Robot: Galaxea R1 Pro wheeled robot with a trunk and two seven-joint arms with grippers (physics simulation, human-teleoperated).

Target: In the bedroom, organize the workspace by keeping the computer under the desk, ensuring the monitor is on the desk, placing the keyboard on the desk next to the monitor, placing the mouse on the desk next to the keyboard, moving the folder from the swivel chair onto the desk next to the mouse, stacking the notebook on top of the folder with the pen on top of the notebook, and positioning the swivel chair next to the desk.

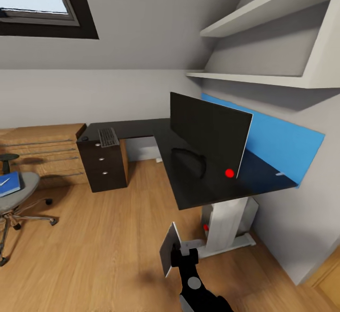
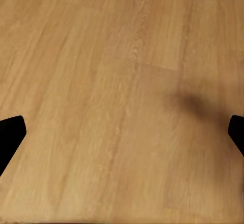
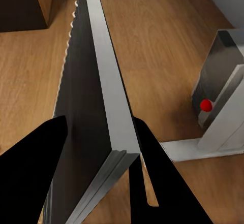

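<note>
- Nearest the head camera, the right end effector is clamped on a thin grey slab, which it holds on edge above the wooden floor; in the right wrist view the two black fingers press on either face of the slab. What the slab is cannot be told.
- Left end effector is released, its dark tips spread wide over bare floor boards.
- Just beyond the right arm stands the white leg of the desk, with a small red light low on it.
- On the black L-shaped desk, the monitor stands upright near the right end, a red light at its lower corner.
- Behind the monitor, a blue panel runs along the wall.
- At the far end of the desk, the keyboard lies above the dark drawer unit.
- Left of that unit sits a light wooden chest of drawers.
- Well apart from the desk, the swivel chair carries the blue folder, with a short white pen on it.
- White shelves hang above the desk.
</note>
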